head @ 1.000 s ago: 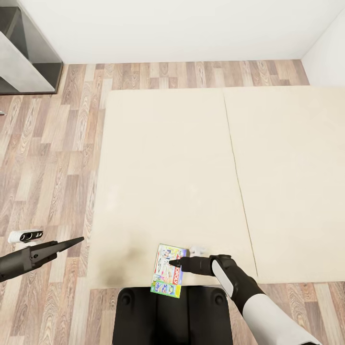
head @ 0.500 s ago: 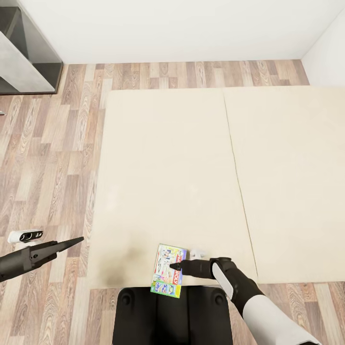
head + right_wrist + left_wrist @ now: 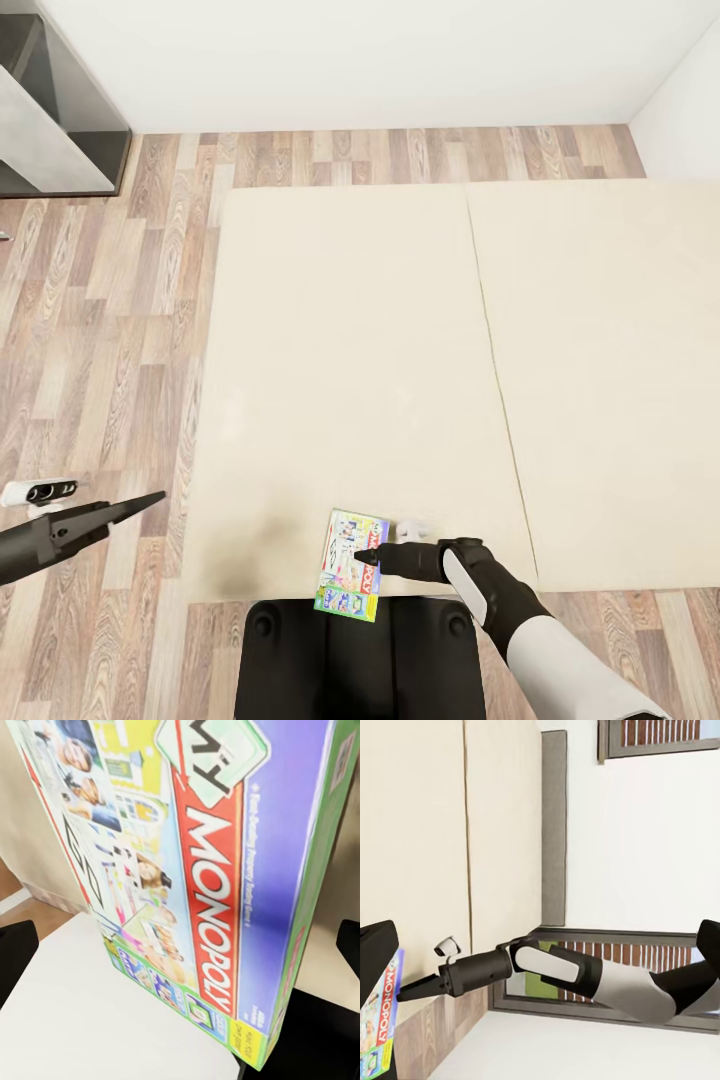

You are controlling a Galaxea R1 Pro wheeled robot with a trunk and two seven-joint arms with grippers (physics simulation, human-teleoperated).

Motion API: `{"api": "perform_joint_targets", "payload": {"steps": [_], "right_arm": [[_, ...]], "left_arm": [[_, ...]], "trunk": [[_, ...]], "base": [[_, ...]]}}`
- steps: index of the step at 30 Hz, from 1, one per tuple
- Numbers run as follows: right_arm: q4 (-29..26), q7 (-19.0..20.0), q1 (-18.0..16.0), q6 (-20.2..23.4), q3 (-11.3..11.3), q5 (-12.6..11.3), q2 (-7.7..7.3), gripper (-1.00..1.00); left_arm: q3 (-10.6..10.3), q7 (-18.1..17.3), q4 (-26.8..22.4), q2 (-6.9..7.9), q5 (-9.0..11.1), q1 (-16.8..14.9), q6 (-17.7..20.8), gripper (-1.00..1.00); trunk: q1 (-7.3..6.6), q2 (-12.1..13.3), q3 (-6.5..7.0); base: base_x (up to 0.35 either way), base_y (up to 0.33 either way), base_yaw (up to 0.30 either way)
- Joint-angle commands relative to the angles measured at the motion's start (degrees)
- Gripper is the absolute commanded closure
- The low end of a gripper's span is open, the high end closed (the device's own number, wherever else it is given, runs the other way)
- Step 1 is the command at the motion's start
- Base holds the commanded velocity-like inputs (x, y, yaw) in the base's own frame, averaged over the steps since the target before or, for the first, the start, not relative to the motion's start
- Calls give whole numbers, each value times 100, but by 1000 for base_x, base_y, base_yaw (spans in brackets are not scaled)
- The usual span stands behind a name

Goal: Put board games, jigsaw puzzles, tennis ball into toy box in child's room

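The Monopoly box (image 3: 350,565) lies on the bed (image 3: 400,350) at its near edge, directly before the robot base (image 3: 360,660), the right gripper (image 3: 362,551) over it.

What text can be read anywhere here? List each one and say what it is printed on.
"MONOPOLY": on the red banner across the lid of the board game box, lying at the near edge of the bed.
"MY": partly cut off, on the green panel above that banner.
The small print along the lid's lower edge is too small to read.

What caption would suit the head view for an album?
Right gripper reaching to a Monopoly box at the near edge of the cream bed.
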Motion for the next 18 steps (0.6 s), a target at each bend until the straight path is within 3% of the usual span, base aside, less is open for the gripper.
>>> {"api": "perform_joint_targets", "payload": {"steps": [1,13,18], "right_arm": [[-4,-3,-1,23,8,-23,-3,-100],[-9,-3,-1,11,14,-8,-5,-100],[-10,-3,0,6,19,-5,-5,-100]], "left_arm": [[10,-23,1,1,0,0,64,-100],[34,-26,5,7,4,1,85,-100],[35,-31,7,29,5,1,88,-100]], "trunk": [[3,-9,-6],[3,-9,-6],[113,-209,-95]], "base": [[0,0,0],[0,0,0],[0,0,0]]}}
